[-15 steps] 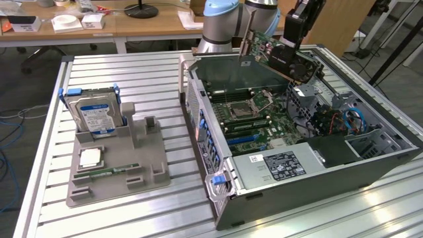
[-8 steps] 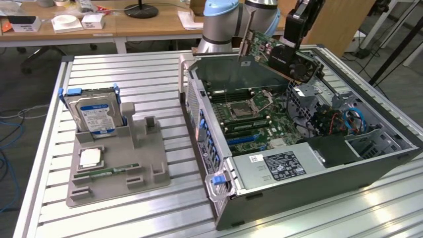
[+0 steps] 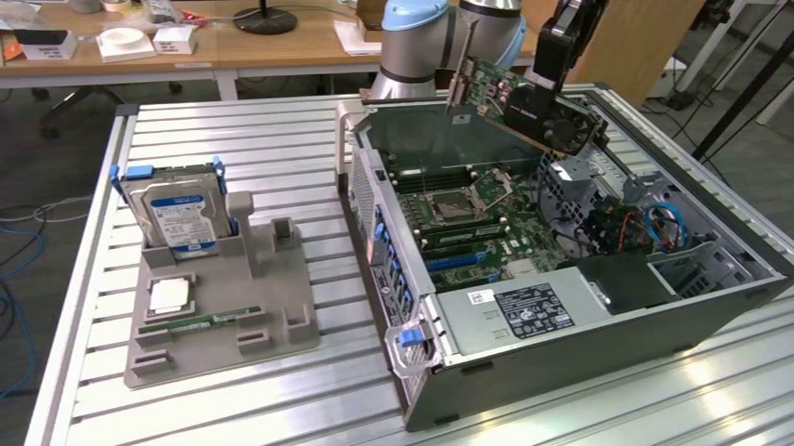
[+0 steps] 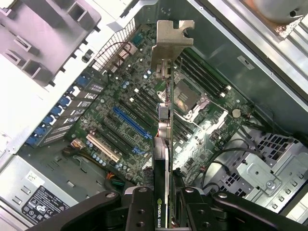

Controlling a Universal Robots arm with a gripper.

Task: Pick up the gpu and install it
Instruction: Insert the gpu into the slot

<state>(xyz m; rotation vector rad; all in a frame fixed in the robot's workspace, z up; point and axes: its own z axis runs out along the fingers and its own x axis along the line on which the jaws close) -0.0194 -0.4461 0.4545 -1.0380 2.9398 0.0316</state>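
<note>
The gpu (image 3: 522,100), a green card with a black cooler and a silver end bracket, hangs tilted above the far side of the open computer case (image 3: 745,279). My gripper (image 3: 561,79) is shut on its black cooler end. In the wrist view the gpu (image 4: 165,120) runs edge-on away from my gripper (image 4: 161,204), its silver bracket (image 4: 172,36) out front, over the motherboard (image 4: 120,139). A long blue slot (image 4: 129,121) lies on the board below, to one side of the card.
A grey fixture tray (image 3: 267,297) on the table at the exterior view's left holds a blue-labelled hard drive (image 3: 180,216), a square chip (image 3: 169,295) and a slim green RAM stick (image 3: 199,322). The case holds a power supply (image 3: 527,311), cables (image 3: 645,228) and a drive cage (image 4: 269,175).
</note>
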